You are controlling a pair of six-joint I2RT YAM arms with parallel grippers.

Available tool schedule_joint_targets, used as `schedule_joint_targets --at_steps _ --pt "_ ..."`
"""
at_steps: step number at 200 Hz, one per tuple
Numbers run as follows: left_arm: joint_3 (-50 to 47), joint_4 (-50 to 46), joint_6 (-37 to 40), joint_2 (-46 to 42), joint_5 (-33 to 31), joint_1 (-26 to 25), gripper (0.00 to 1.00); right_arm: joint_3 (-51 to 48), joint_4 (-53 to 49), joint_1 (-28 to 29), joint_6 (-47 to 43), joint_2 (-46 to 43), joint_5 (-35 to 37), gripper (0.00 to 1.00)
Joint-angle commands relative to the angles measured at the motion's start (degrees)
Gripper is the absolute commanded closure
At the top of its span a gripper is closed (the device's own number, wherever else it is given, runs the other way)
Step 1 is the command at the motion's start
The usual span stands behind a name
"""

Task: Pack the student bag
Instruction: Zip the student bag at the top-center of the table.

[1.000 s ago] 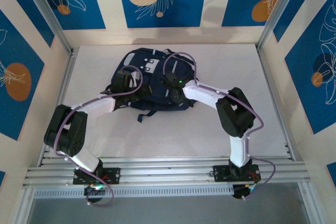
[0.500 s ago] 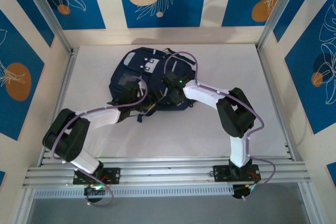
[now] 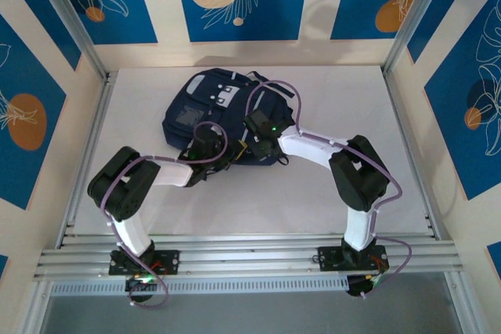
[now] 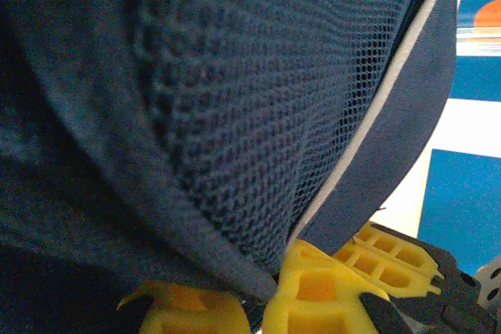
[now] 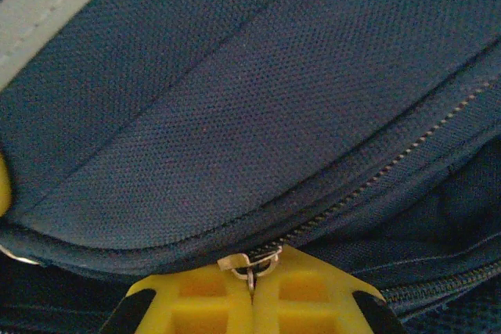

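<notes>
The student bag (image 3: 211, 111), a dark navy backpack with a light grey front patch, lies flat at the back middle of the table. Both grippers meet at its near edge. My left gripper (image 3: 232, 153) (image 4: 262, 303) is shut, pinching a fold of navy fabric beside the mesh panel (image 4: 258, 123). Its yellow fingers (image 4: 317, 295) press the cloth between them. My right gripper (image 3: 251, 144) (image 5: 251, 287) is shut on the metal zipper pull (image 5: 250, 262), right against the zipper line (image 5: 391, 166). A second pair of yellow fingers (image 4: 395, 254) lies close by in the left wrist view.
The white table (image 3: 313, 193) is bare to the right and in front of the bag. Aluminium posts (image 3: 70, 29) and patterned blue walls close it in on three sides. A metal rail (image 3: 250, 252) runs along the near edge.
My left arm swung right along the bag's near edge, its jaws opened and then shut on the fabric. The right gripper slid slightly nearer, still shut.
</notes>
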Motion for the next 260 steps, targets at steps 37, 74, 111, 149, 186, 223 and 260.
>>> schedule_joint_targets --at_steps 37,74,111,149,186,223,260 --pt "-6.1 -8.8 5.6 -6.4 1.9 2.3 1.0 0.7 0.5 -10.0 -2.7 -0.7 3.7 1.0" --pt "-6.1 -23.5 14.5 -14.6 6.5 6.7 1.0 2.0 0.9 -13.5 -3.4 0.2 4.2 1.0" --pt "-5.5 -34.2 23.4 -20.2 8.7 16.0 1.0 1.2 -0.9 -14.3 -2.2 -0.3 4.6 1.0" --pt "0.3 -39.3 30.7 -19.6 8.6 23.0 1.0 -3.3 -2.9 -12.3 0.5 -3.2 3.2 1.0" --pt "4.3 -36.2 32.1 -15.3 6.2 27.8 1.0 -7.2 -6.6 -6.7 3.8 -6.8 1.3 1.0" --pt "10.9 -33.6 33.3 -8.0 4.1 29.7 1.0 -7.8 -8.2 2.0 7.5 -8.9 -4.0 1.0" --pt "17.1 -34.2 30.9 -3.4 6.6 29.2 0.76 -1.5 -7.0 7.5 10.3 -4.5 -5.6 1.0"
